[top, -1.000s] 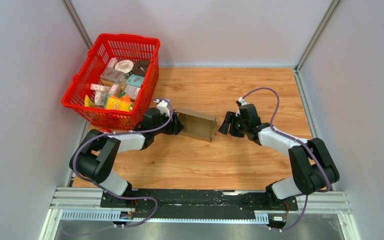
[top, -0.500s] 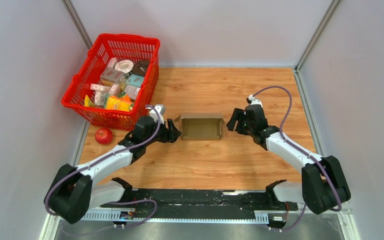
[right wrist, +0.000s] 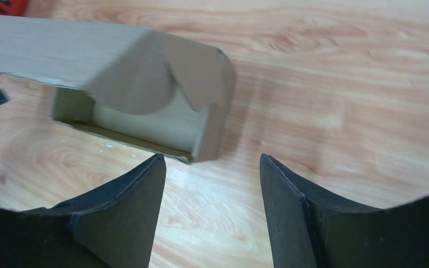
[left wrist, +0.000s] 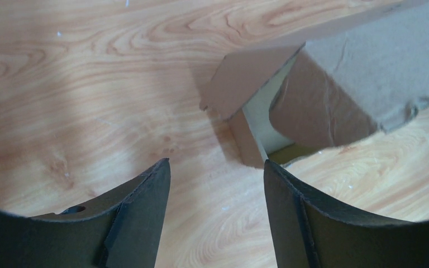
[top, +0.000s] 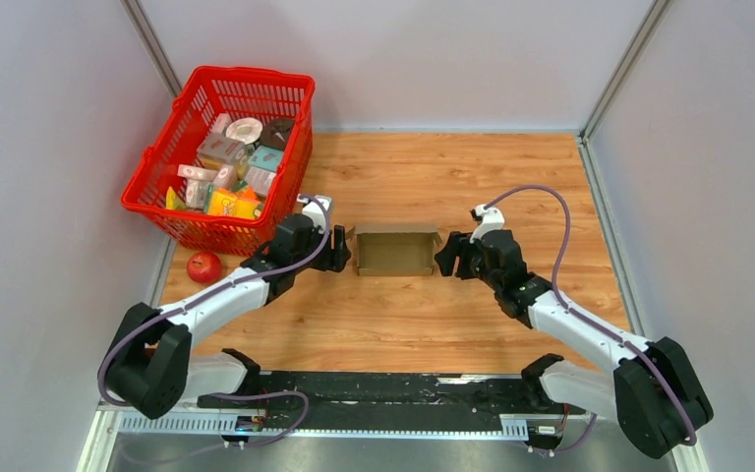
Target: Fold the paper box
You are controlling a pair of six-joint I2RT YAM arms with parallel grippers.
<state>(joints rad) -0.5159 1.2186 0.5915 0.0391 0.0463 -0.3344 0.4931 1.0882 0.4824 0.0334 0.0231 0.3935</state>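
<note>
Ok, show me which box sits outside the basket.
The plain brown paper box, standing open on the table; all the others are small printed packs in the red basket.

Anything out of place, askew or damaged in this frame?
A red apple lies loose on the table, outside the red basket. The paper box has end flaps splayed outward at both ends, untucked, and one cardboard edge looks ragged in the left wrist view.
</note>
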